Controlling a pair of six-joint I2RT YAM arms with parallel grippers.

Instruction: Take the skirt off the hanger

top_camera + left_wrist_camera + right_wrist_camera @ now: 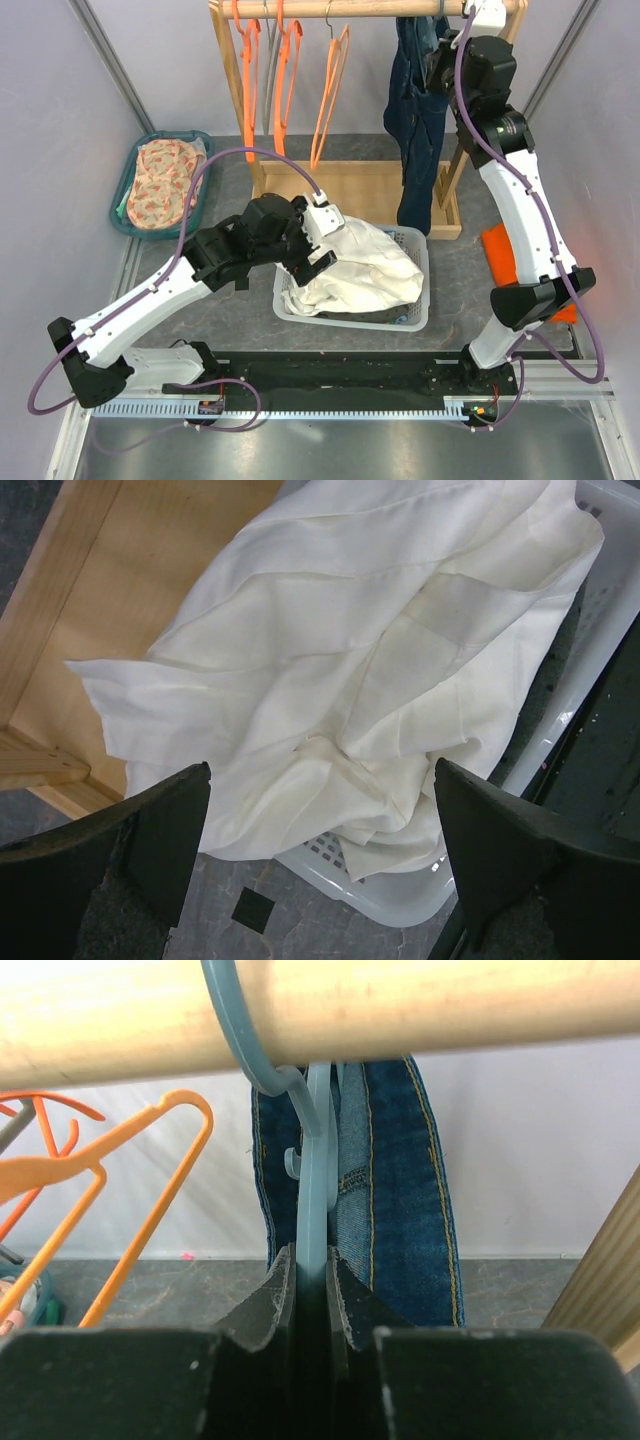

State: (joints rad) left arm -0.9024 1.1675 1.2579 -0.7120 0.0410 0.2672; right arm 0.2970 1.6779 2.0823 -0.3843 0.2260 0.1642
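— While the right gripper (312, 1260) sits up at the wooden rod (420, 1010), what do its jaws hold?
— One blue-grey hanger (316, 1180). They are pinched on one of its arms, out from the neck, almost closed.
— And the skirt?
— One denim skirt (400, 1210) hangs from that hanger at the rod's right end, reaching down to the wooden rack base (350, 190).
— Other hangers?
— Three orange hangers (287, 80), side by side on the left part of the rod.
— The left gripper (320, 780)?
— Its jaws are spread wide and hold nothing. It is poised over one white garment (350, 630) heaped in a white laundry basket (424, 262).
— How many baskets?
— Two. That one, and a teal basket (135, 165) at far left holding one patterned cloth (165, 185).
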